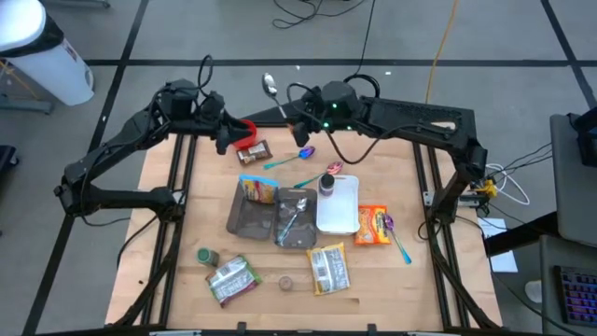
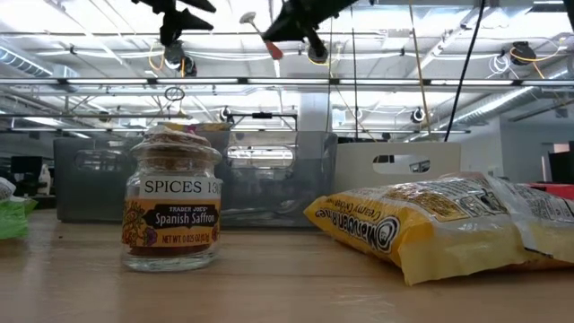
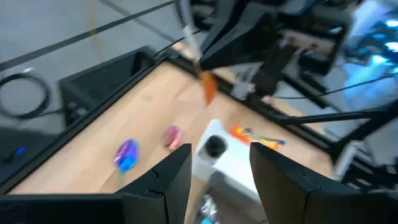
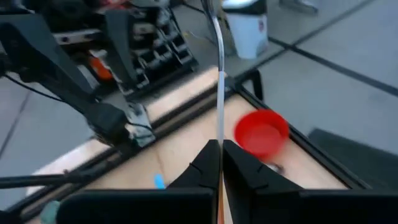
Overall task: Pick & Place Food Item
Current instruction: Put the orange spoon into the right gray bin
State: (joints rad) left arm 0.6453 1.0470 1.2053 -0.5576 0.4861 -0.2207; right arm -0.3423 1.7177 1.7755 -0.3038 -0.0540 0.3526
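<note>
The right gripper (image 1: pixel 297 128), in the upper middle of the high view, has its two fingers (image 4: pixel 202 165) pressed together on the handle of a metal spoon (image 1: pixel 270 87), whose bowl points up and to the left, beyond the table edge. The left gripper (image 1: pixel 227 133) is a little to its left, and its fingers (image 3: pixel 177 168) stand apart with nothing between them. Just beside it, on the upper edge of the wooden table (image 1: pixel 420 271), is the one red bowl (image 1: pixel 248 136); what is inside it I cannot tell. Below the bowl lies a brown packet (image 1: pixel 255 149), one of five food packets that I count, and none of them is held. The second, a yellow packet (image 1: pixel 259 189), stands in the left of two grey bins (image 1: pixel 244 219) in the middle of the frame. The right grey bin (image 1: pixel 300 231) touches the first one and holds another metal spoon. To the right of the bins is one white tray (image 1: pixel 339 213) with a dark-lidded jar (image 1: pixel 327 184) on its upper left corner. Right of the tray lies an orange packet (image 1: pixel 371 226). Near the lower edge are a yellow-and-white packet (image 1: pixel 328 269) and a green packet (image 1: pixel 233 278). There are three plastic spoons: a blue one (image 1: pixel 300 155) and a pink one (image 1: pixel 334 169) above the tray, and a purple one (image 1: pixel 395 234) beside the orange packet. The jars are three in all, with a green jar (image 1: pixel 207 256) at lower left and a spice jar (image 1: pixel 285 281) between the two lower packets.
</note>
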